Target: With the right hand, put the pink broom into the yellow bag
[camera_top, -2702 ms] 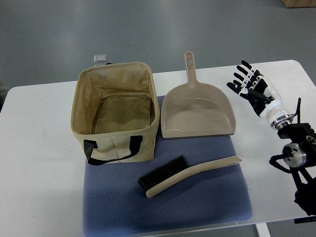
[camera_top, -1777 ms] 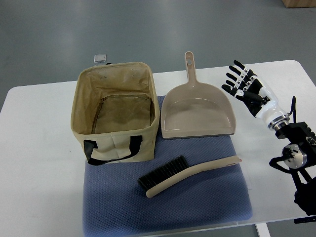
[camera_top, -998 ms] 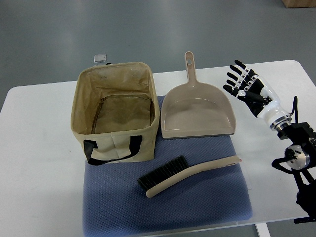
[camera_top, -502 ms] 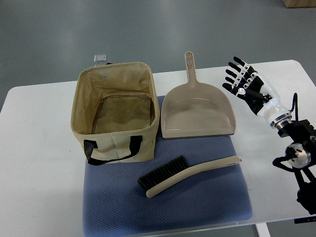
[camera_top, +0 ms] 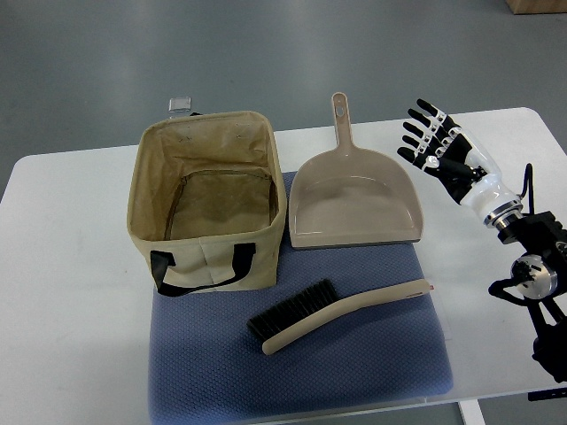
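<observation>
A pinkish-beige hand broom (camera_top: 341,312) with black bristles lies on the blue mat (camera_top: 301,372), handle pointing right. The tan-yellow fabric bag (camera_top: 208,199) with black handles stands open and upright at the mat's back left; its inside looks empty. My right hand (camera_top: 434,142) hovers over the white table to the right of the dustpan, fingers spread and holding nothing. It is well above and to the right of the broom. The left arm does not show.
A matching beige dustpan (camera_top: 356,202) lies behind the broom, handle pointing away. The white table (camera_top: 71,292) extends left and right of the mat. A small grey object (camera_top: 180,104) sits behind the bag. My right arm's joints (camera_top: 532,266) stand at the right edge.
My right hand has drifted slightly up and to the left, toward the dustpan's right side. The broom, bag and dustpan have not moved.
</observation>
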You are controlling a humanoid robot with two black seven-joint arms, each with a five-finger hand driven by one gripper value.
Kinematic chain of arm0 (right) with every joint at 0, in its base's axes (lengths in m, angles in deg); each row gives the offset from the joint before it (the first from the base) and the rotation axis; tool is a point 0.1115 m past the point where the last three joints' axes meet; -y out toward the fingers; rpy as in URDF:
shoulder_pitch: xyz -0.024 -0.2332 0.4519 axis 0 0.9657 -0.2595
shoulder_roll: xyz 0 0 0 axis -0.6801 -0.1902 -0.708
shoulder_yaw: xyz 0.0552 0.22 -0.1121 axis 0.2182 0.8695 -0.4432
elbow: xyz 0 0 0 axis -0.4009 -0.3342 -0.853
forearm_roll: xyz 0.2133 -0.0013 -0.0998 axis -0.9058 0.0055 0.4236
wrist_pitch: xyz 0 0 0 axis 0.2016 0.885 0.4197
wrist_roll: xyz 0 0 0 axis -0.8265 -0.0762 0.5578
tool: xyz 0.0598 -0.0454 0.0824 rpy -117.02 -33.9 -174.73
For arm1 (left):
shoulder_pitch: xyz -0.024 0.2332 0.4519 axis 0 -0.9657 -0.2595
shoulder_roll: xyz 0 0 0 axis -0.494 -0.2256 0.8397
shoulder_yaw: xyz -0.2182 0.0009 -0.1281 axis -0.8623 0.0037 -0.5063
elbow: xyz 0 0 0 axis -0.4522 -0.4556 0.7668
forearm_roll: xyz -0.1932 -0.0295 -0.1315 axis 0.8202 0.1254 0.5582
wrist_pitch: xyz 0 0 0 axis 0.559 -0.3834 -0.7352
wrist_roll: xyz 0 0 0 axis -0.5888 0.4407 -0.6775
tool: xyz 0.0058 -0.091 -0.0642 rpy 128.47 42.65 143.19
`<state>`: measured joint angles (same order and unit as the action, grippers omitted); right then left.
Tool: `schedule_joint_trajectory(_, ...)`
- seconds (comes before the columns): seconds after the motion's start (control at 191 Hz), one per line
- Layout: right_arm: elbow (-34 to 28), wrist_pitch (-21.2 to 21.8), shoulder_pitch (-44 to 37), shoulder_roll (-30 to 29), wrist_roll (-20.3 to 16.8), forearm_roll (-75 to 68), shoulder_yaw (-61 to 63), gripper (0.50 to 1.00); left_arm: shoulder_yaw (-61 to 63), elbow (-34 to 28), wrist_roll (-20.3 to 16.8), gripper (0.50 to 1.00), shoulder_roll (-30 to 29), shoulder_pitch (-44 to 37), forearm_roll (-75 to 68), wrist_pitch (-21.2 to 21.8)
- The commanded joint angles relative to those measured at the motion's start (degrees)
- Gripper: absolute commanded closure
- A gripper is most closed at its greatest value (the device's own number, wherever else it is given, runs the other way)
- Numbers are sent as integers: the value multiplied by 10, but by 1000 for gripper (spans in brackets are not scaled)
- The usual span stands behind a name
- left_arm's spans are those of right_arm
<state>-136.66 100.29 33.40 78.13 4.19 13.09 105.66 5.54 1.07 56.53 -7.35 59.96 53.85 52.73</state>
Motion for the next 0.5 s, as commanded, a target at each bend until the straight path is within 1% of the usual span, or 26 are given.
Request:
schedule_joint_trajectory(0.0,-1,5,-1,2,-1,3,0,570,0,0,0,500,0,0,0,0)
schedule_joint_trajectory(0.256,-2,26,-15,40,-1,13,-32,572,0,0,0,500,0,0,0,0)
schedule_joint_trajectory(0.34,-12,27,-30,71,0,22,-69,572,0,0,0,500,0,0,0,0)
schedule_joint_trajectory(0.496,-39,29,-60,144,17,84,-151,572,0,0,0,500,0,0,0,0)
